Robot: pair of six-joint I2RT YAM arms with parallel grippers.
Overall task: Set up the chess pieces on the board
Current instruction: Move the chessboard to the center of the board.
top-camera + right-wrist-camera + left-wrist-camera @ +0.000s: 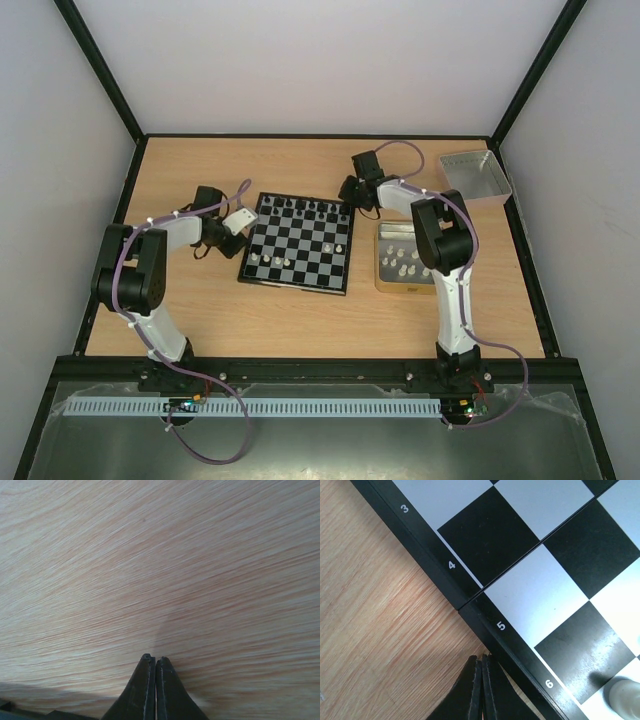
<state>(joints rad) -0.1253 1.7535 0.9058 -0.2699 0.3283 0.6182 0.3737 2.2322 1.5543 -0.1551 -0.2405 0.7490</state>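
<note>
Chess pieces (403, 262) look tiny, light, easily toppled; I'd pinch each by its stem. Some stand on the board (305, 246), more in the tray (381, 262) beside it. Left end effector (481, 659) at the board's rim and right end effector (154, 659) over counter (160, 555) are both closed, empty.
</note>
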